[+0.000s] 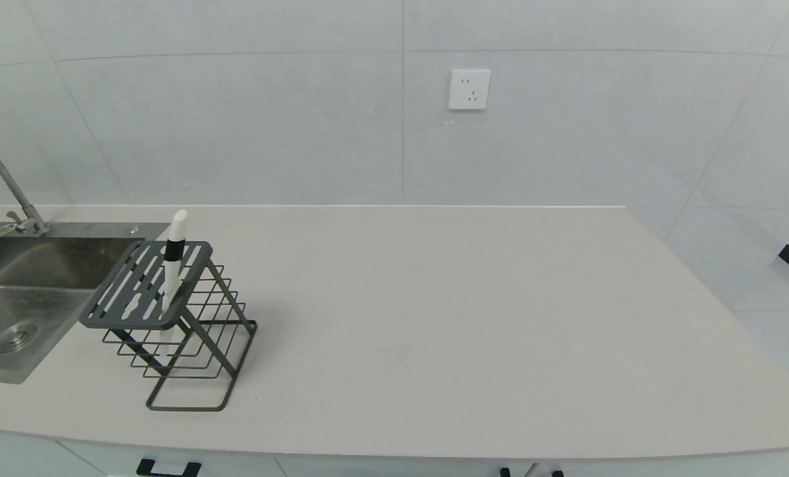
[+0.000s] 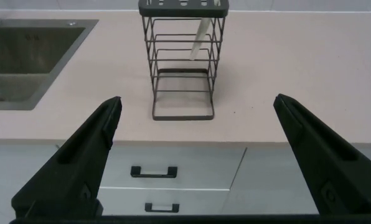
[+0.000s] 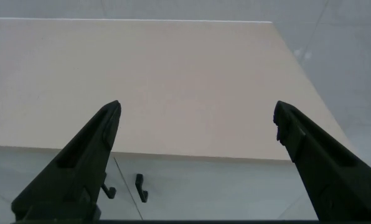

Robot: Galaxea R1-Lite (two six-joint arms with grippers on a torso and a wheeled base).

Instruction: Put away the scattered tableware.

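A dark wire utensil rack (image 1: 169, 318) stands on the beige counter (image 1: 447, 318) near the sink. A white utensil with a black band (image 1: 173, 262) stands upright in a slot of the rack's top; its lower part shows inside the rack (image 2: 201, 38). My left gripper (image 2: 198, 109) is open, held off the counter's front edge, facing the rack (image 2: 183, 56). My right gripper (image 3: 198, 112) is open too, in front of the counter's bare right part (image 3: 173, 81). Nothing is between either pair of fingers.
A steel sink (image 1: 16, 291) with a tap (image 1: 10, 192) lies at the counter's left end, also seen from the left wrist (image 2: 23, 56). Drawer handles (image 2: 153, 172) sit on the cabinet front below. A wall socket (image 1: 469, 89) is on the tiled wall behind.
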